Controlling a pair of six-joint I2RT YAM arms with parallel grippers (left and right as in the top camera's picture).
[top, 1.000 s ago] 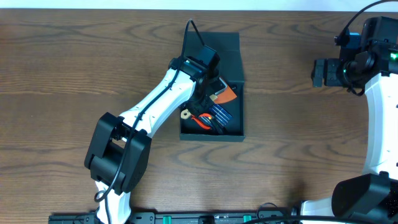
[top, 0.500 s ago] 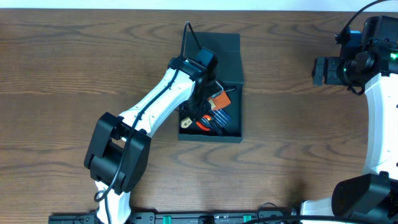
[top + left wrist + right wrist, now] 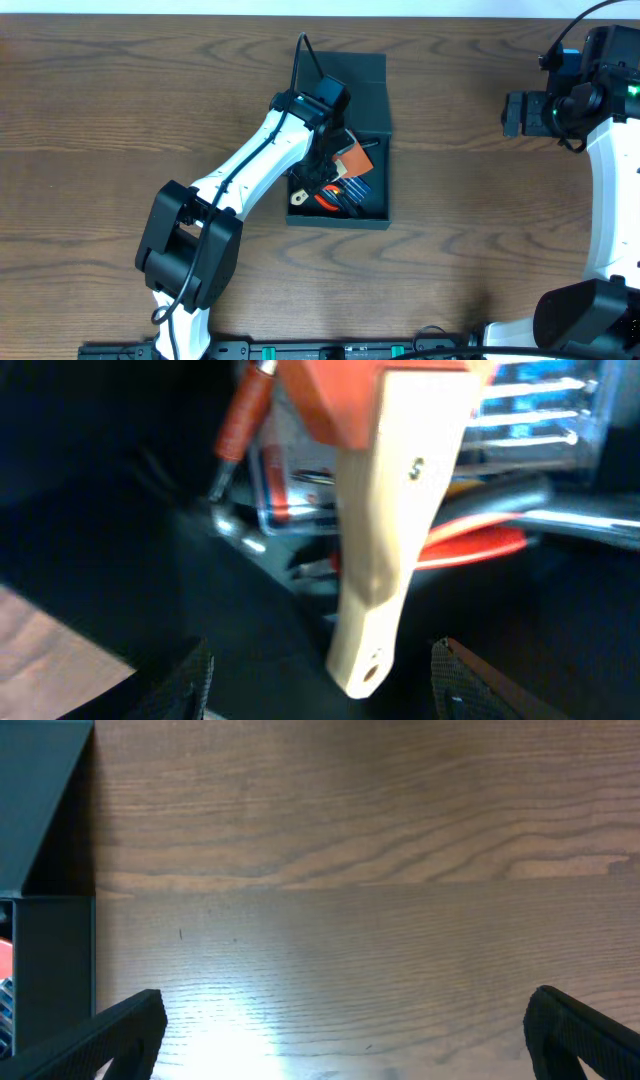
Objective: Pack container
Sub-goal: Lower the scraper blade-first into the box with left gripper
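In the overhead view's centre the container [image 3: 345,80] lies open on the desk [image 3: 120,120], the left claw [image 3: 322,678] spread inside it, either side of a pale wooden handle [image 3: 395,530] without touching it, and the right claw [image 3: 345,1030] spread wide at upper right.

A brown wood-grain table [image 3: 100,120] fills the scene. Mid-table, inside the container [image 3: 365,75], a scraper [image 3: 385,540] with a pale wooden handle and orange head lies over red-handled pliers [image 3: 470,547]. Right of these is a clear case of blue bits [image 3: 355,183].
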